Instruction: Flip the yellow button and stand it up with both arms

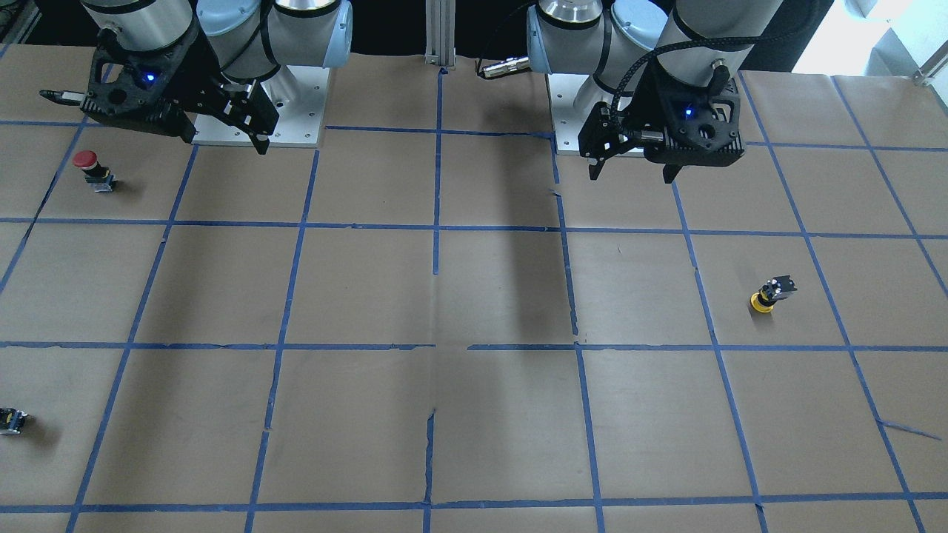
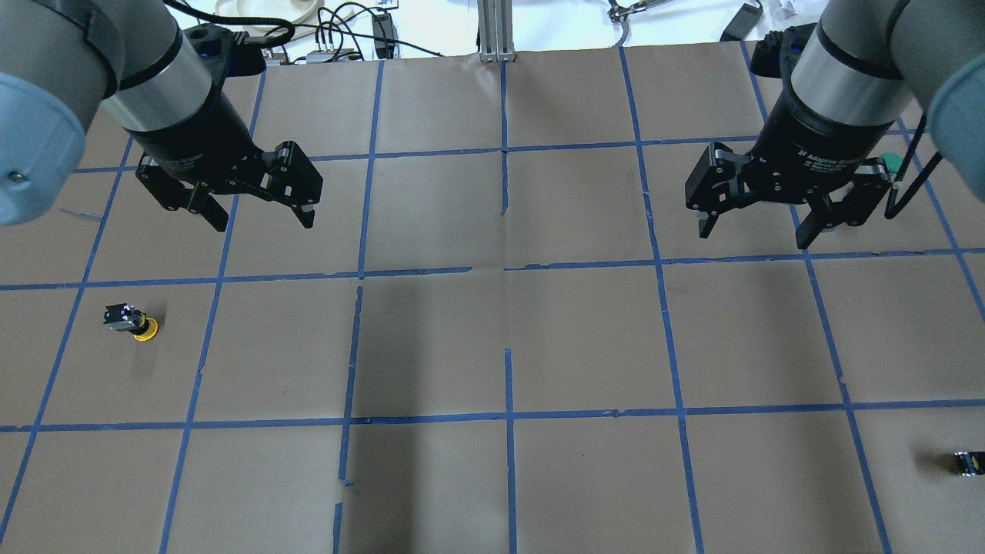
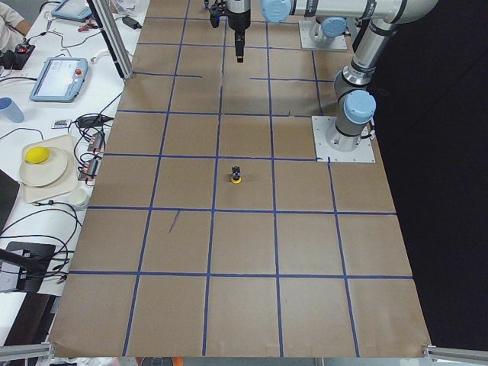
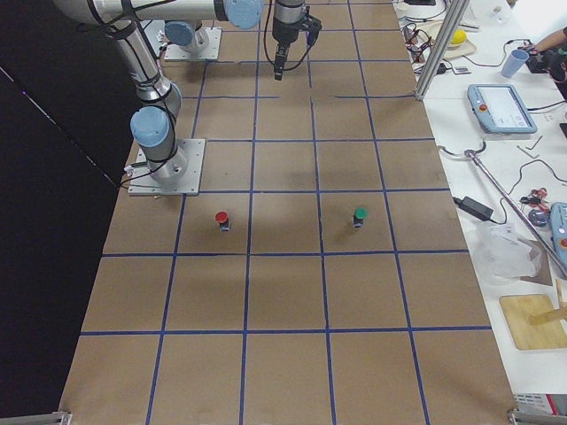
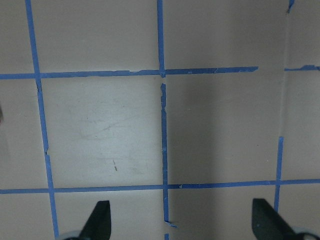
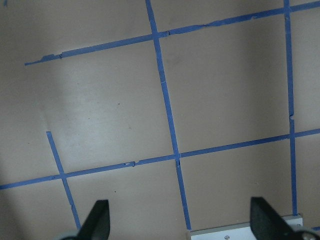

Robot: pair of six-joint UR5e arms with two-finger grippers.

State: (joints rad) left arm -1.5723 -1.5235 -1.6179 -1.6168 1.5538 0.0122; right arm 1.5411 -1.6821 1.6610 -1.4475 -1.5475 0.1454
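The yellow button (image 1: pixel 770 294) rests upside down on its yellow cap, black block base pointing up, on the robot's left side of the table. It also shows in the overhead view (image 2: pixel 132 322) and the exterior left view (image 3: pixel 237 175). My left gripper (image 2: pixel 264 219) hangs open and empty above the table, well back from the button; it also shows in the front view (image 1: pixel 632 176). My right gripper (image 2: pixel 754 235) is open and empty on the far side from the button. Both wrist views show taped paper between open fingertips (image 5: pixel 102 217) (image 6: pixel 100 217).
A red-capped button (image 1: pixel 89 166) stands near the right arm's base plate. A green-capped button (image 4: pixel 359 215) stands further out. Brown paper with a blue tape grid (image 1: pixel 437 222) covers the table.
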